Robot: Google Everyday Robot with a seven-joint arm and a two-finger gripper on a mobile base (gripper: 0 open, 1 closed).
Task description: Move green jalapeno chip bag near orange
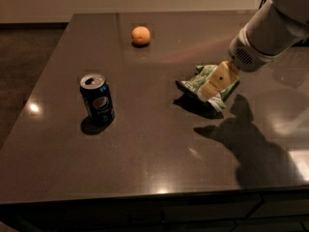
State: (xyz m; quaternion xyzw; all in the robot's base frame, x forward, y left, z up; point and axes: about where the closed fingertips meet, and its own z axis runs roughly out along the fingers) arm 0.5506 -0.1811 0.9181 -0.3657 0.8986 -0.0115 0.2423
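My end effector [214, 84] hangs low in front of the bag [192, 84], covering its middle in this view. It is spread, but whether it touches the foil, I cannot tell. My arm [270, 30] reaches in from the upper right. The bag lies crumpled on the right half of the tabletop [145, 149]. The orange [141, 35] sits well apart from it, near the far edge and off to the left. A can [97, 98] stands upright on the left side, well apart from both.
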